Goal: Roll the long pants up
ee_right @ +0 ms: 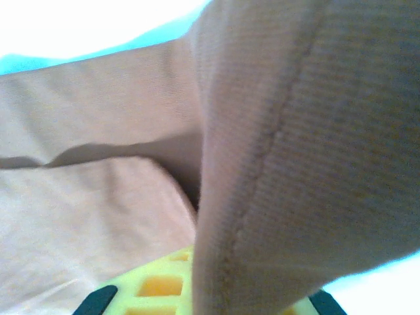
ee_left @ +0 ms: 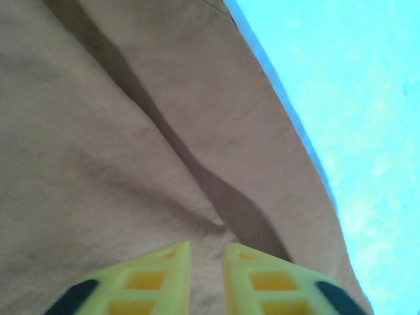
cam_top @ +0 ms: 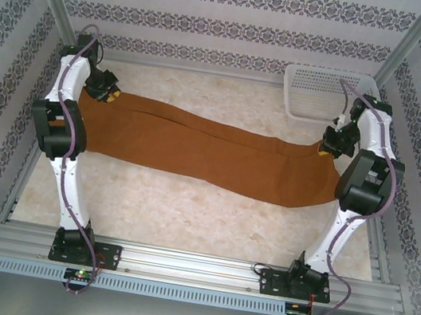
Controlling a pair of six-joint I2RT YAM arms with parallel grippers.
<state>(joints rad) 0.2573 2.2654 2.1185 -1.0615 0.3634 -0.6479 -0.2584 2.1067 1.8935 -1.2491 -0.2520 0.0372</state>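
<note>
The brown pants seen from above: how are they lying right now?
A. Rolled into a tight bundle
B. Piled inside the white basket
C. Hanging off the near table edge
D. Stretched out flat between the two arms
D: the long pants lie stretched flat across the table, with one end at the left tool and the other at the right tool. No part is rolled.

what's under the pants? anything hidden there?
The pants lie stretched across the pale table, which shows along their near and far edges. Whatever is beneath the cloth is covered; no bump hints at an object, but that cannot be confirmed.
</note>
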